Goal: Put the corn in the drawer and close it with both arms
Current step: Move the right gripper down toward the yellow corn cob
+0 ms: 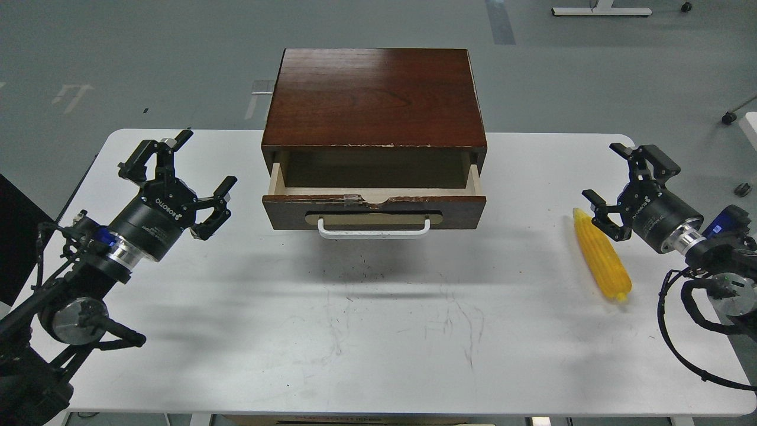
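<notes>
Bright overhead light, sharp focus, soft shadows

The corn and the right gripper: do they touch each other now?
Apart. In the head view, the right gripper is open beside the corn, and one finger hangs over the edge of the corn's top end.

This looks like a robotics lab or test hall, not a home. The floor (148, 53) is bare grey, painted smooth, with pale tape or paint marks (74, 94) and a darker strip (500, 21) running across it. A plain white table (378, 331), scuffed and scratched from use, stands alone in open space. At the far edge sit the white foot of some stand (600, 10) and black castor wheels (728, 118), the sort fitted to rolling equipment.
</notes>
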Controlling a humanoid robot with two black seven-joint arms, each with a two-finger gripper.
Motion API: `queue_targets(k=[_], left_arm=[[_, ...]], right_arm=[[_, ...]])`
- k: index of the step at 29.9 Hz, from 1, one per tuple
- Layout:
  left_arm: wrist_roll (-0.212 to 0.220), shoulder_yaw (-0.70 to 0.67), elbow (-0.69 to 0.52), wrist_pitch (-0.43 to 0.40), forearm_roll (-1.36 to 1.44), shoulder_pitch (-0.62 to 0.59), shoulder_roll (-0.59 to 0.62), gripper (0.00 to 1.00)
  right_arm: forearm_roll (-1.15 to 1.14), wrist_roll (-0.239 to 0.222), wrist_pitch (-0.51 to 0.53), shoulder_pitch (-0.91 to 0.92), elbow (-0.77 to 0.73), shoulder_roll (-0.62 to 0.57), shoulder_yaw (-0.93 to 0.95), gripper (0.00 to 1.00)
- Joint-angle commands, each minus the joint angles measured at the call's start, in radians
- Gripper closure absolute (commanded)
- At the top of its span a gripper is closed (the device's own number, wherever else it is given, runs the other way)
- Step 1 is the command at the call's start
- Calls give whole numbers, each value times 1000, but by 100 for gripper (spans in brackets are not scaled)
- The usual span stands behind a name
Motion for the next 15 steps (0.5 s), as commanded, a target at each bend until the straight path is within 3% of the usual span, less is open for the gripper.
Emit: queue_targets(k=[1, 15], left_arm=[[-1, 0, -1, 0, 0, 1, 2, 0], [-9, 1, 45, 0, 0, 10, 5, 0]], right_arm=[[0, 0, 0, 4, 0, 3, 0, 1], [-17, 0, 0, 6, 8, 15, -3, 1]])
